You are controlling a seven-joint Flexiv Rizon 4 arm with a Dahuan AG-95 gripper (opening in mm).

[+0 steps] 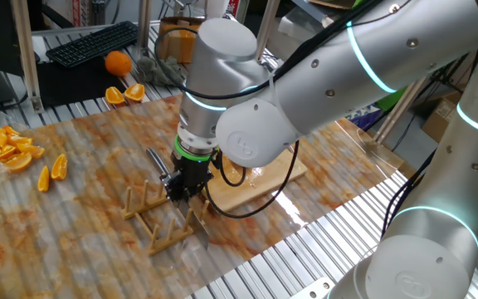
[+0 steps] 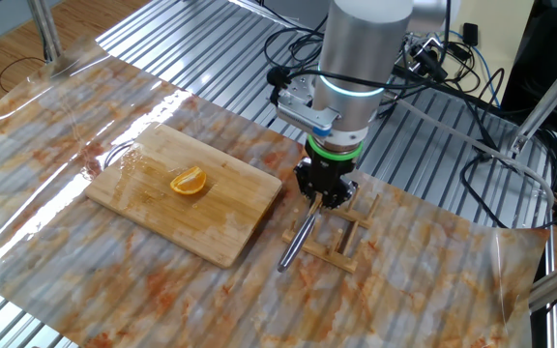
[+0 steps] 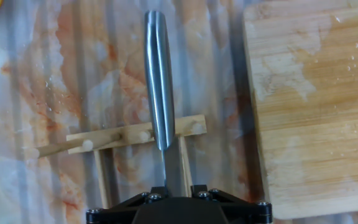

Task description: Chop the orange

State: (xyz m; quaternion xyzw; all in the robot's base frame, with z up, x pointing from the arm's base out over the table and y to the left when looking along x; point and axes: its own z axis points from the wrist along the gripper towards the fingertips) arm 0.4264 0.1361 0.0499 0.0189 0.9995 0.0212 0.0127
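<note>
The orange (image 2: 189, 182), a small crescent piece, lies flesh up on the wooden board (image 2: 153, 208). My gripper (image 2: 325, 193) is right of the board, down at the low wooden rack (image 2: 346, 242). In the hand view my gripper (image 3: 165, 186) has its fingers apart around the knife's thin part, with a gap on its right, and the steel handle (image 3: 159, 81) points away across the rack's crossbar (image 3: 104, 142). The board's edge (image 3: 316, 124) shows at the right. In one fixed view the knife (image 1: 156, 159) sticks out from my gripper (image 1: 185, 187), and my arm hides the orange.
A heap of orange wedges (image 1: 7, 148) lies at the far left, with two loose wedges (image 1: 51, 172) nearer. A whole orange (image 1: 118, 61) and cut halves (image 1: 125, 94) sit at the back by a keyboard (image 1: 94, 41). Cables (image 2: 433, 97) lie behind the arm.
</note>
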